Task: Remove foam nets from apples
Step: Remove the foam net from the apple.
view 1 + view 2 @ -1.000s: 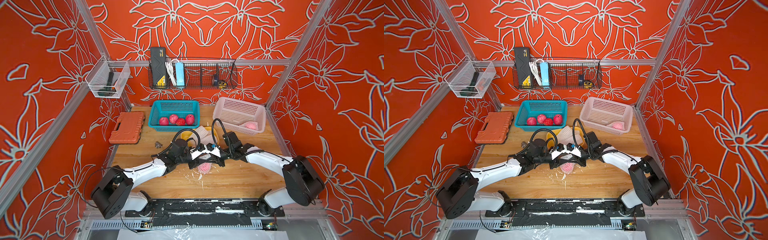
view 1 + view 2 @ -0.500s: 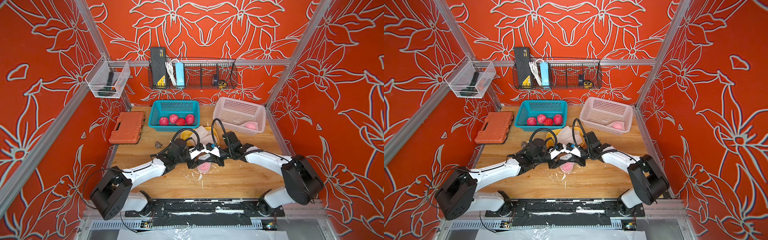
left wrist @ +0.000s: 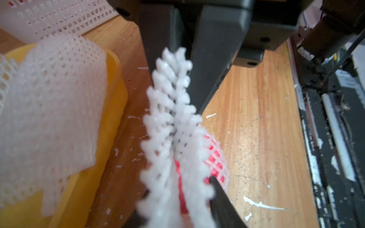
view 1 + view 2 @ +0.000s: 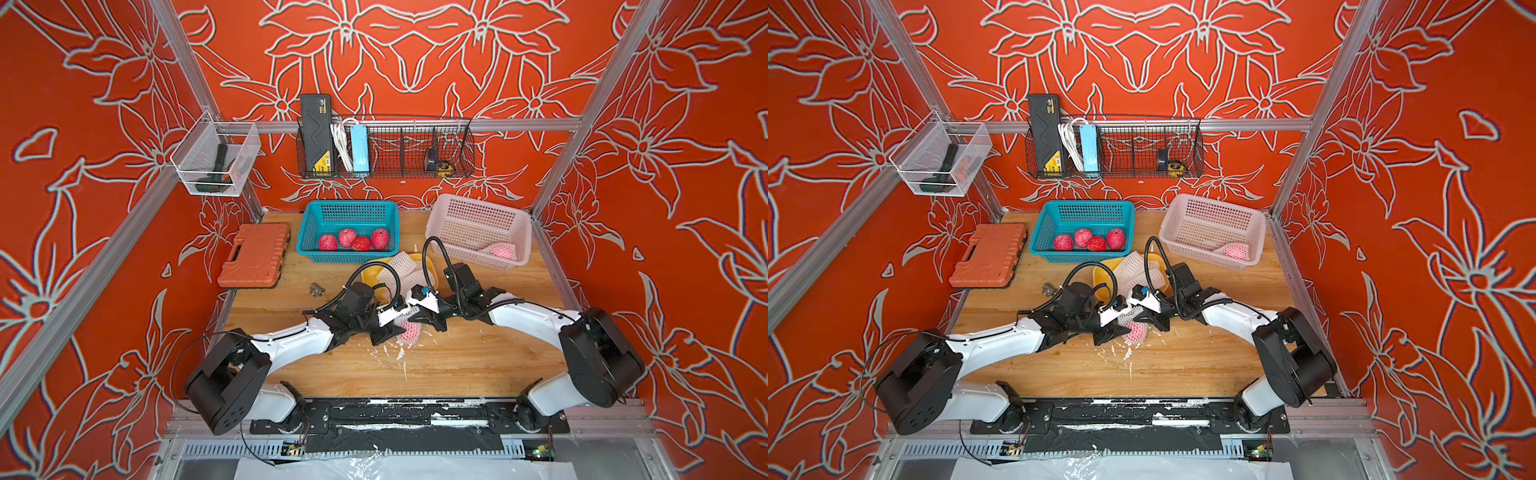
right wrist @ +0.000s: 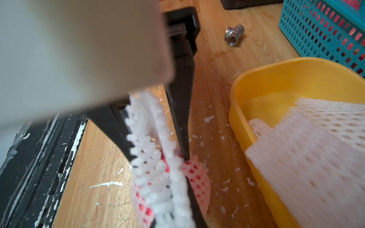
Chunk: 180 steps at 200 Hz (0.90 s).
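Now — apple (image 3: 215,158): is seen low at the middle front of the table (image 4: 478,361), in front of the yellow tub and between the two grippers; red skin is seen through the mesh.
Net (image 3: 177,118): is worn over the apple; its frilled open end stands up off the fruit and is bunched flat.
Left gripper (image 4: 392,331): is open, its fingers either side of the bunched net, close against the apple.
Right gripper (image 4: 422,323): is set at the same net from the opposite side, its fingers (image 3: 213,59) either side of the frilled edge — whether the net is pinched or merely flanked cannot be told.
Yellow tub (image 5: 276,67): is placed just behind the apple; loose nets (image 5: 316,148) are heaped in it, one draped over the rim.
Blue basket (image 4: 349,216): is set at the back; four bare apples (image 4: 347,237) are lined up inside.
Pink basket (image 4: 469,216): is set at the back right; one wrapped apple (image 4: 503,251) is lodged in its front right corner.
Crumbs (image 4: 400,354): white foam bits are scattered on the wood around the apple.
Metal fitting (image 5: 234,35): is left on the wood, left of the tub and apart from it.
Orange case (image 4: 254,255): is laid shut at the left edge, beside the blue basket.
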Motion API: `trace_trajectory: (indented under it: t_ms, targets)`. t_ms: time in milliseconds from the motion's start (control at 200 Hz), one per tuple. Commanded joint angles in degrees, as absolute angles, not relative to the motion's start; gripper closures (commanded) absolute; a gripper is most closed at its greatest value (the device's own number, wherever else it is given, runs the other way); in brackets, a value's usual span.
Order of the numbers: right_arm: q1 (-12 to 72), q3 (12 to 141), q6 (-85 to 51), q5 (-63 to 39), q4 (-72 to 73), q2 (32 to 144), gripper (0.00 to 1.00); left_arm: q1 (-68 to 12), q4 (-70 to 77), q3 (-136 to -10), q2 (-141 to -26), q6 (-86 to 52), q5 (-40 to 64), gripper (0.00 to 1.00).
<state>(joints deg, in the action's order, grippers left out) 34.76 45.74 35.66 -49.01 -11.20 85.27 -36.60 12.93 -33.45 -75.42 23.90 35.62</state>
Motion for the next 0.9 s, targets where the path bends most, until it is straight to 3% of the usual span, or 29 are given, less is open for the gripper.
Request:
trace_trajectory:
  t_ms: [0,300,561,706,846,896]
  targets:
    - [34.56,44.66,36.43,-50.62,-8.72,83.49,0.35,-37.36,13.16,-34.63,-76.07,25.69,35.55,0.94]
    - [34.7,45.24,36.34,-51.61,-8.43,85.31,0.52,-37.54,15.14,-34.75,-75.87,24.86,35.59,0.95]
    - [34.67,45.7,34.53,-53.08,-7.48,84.47,0.75,-37.53,17.97,-34.63,-76.82,23.31,35.18,0.95]
    - [34.73,45.88,33.92,-53.62,-7.37,84.55,0.82,-37.53,18.54,-35.06,-77.41,22.7,33.31,0.95]
    - [34.72,45.82,33.62,-53.37,-7.11,84.46,0.87,-37.6,18.04,-35.59,-77.54,22.13,30.72,0.91]
    - [34.72,45.7,33.55,-53.31,-6.88,84.53,0.88,-37.54,17.68,-35.81,-77.59,22.06,29.81,0.85]
